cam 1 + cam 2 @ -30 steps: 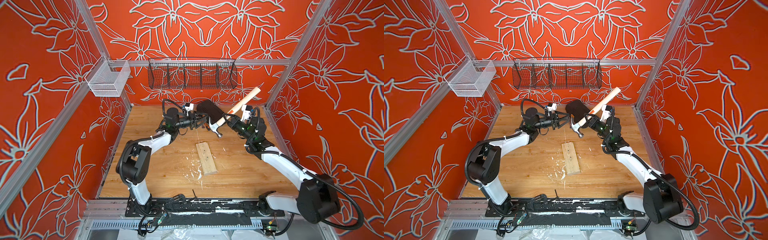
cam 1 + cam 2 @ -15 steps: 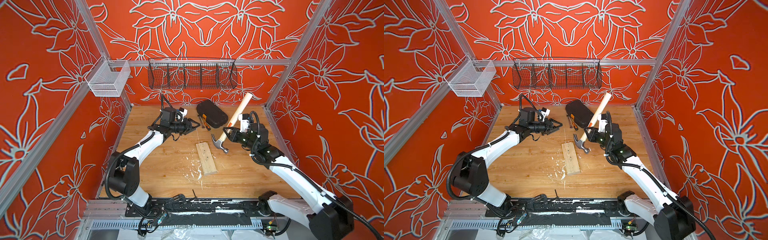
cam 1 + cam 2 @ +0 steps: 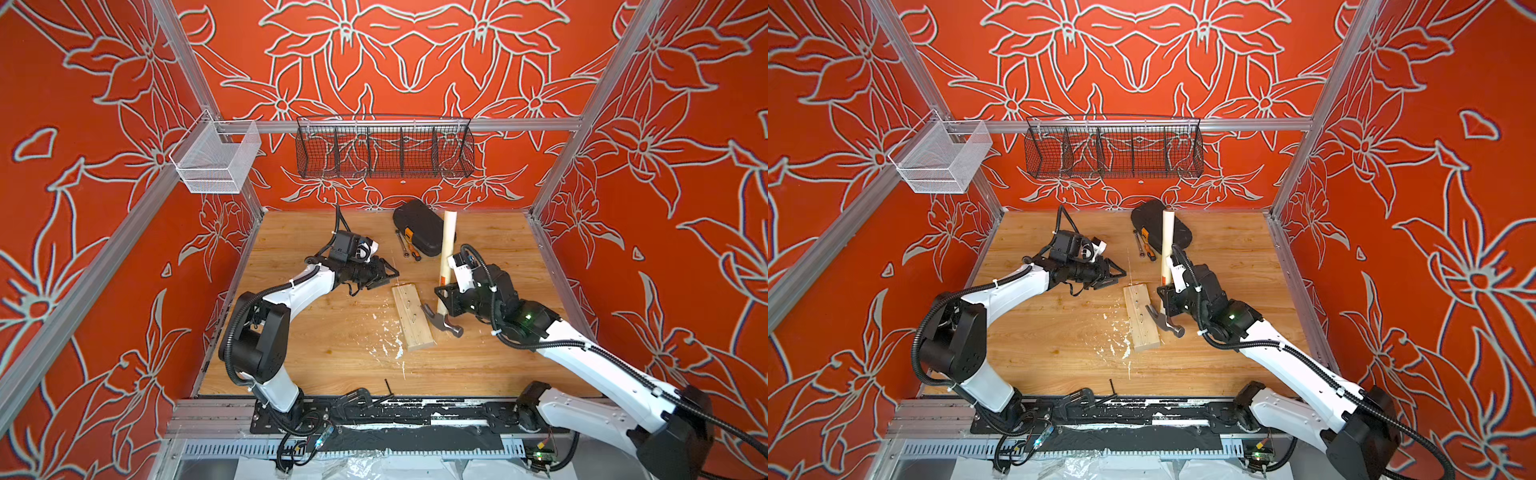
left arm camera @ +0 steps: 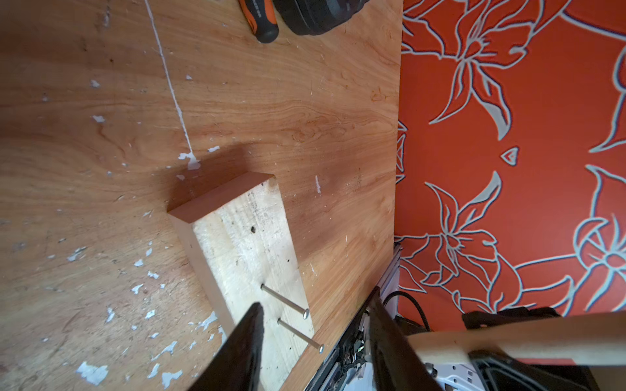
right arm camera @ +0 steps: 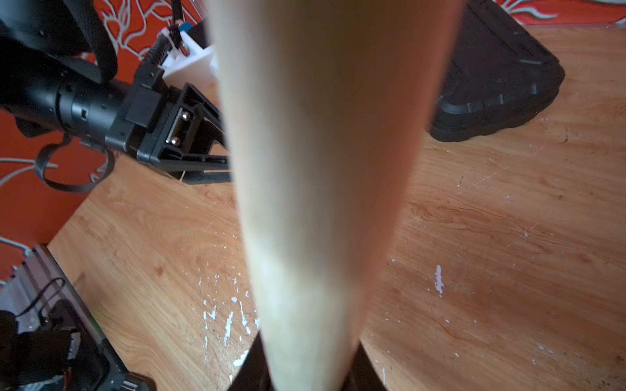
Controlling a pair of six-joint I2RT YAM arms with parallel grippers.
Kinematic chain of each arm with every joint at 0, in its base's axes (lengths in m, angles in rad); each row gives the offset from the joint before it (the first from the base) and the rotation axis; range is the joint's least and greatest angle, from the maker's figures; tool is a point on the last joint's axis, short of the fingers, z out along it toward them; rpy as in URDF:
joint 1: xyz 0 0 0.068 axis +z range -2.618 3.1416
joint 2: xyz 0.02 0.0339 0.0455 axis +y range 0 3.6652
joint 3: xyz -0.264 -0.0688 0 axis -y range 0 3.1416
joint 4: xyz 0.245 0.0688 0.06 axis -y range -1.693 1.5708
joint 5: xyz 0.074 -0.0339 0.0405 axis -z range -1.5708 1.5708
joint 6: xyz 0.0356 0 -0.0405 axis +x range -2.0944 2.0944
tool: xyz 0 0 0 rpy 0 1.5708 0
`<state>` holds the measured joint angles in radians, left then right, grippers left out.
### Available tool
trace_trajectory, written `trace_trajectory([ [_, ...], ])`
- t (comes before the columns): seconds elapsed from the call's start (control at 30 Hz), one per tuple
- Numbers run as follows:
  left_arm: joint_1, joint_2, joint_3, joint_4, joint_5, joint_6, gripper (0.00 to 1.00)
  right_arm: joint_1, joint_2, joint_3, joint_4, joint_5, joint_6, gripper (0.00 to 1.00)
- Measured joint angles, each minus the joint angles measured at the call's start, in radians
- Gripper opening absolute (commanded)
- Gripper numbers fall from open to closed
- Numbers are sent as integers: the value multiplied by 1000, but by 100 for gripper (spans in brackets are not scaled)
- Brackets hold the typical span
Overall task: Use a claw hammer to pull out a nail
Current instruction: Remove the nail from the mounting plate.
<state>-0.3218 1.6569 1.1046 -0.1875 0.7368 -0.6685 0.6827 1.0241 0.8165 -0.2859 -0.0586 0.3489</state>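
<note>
- Right gripper [image 3: 444, 296]: clenched low on the handle of the claw hammer [image 3: 447, 245].
- Left gripper [image 4: 315, 301]: jaws parted and empty, over the wooden block [image 4: 244, 237] near two nails [image 4: 284, 299].
- Right wrist view: the handle fills the middle between the fingertips; the hammer head is out of view.
- Hammer head: just beside the block, below the right gripper.

Black case [image 3: 419, 224] beside orange-and-black screwdriver [image 3: 411, 243]; black wire basket [image 3: 384, 151] on back wall [image 3: 384, 62].
</note>
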Motion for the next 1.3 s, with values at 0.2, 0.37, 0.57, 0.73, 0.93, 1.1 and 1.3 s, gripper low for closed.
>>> trace_trajectory([
  [0.2, -2, 10, -41, 0, -2, 0, 48, 76, 2, -2, -49, 53, -35, 0],
  [0.37, -16, 40, -40, 2, -8, 3, 35, 130, 38, -7, -48, 80, -43, 0],
  [0.57, -27, 79, -20, -11, -28, 11, 23, 171, 89, -8, -43, 112, -56, 0],
  [0.73, -28, 96, 10, -14, -39, 14, 18, 182, 127, -8, -24, 142, -60, 0],
  [0.93, -34, 128, 25, -21, -54, 14, 14, 189, 164, -8, 14, 189, -75, 0],
  [1.1, -41, 160, 31, -48, -68, 15, 13, 196, 214, -8, 44, 212, -84, 0],
  [1.3, -53, 172, 57, -86, -99, 22, 11, 210, 235, -6, 77, 234, -92, 0],
])
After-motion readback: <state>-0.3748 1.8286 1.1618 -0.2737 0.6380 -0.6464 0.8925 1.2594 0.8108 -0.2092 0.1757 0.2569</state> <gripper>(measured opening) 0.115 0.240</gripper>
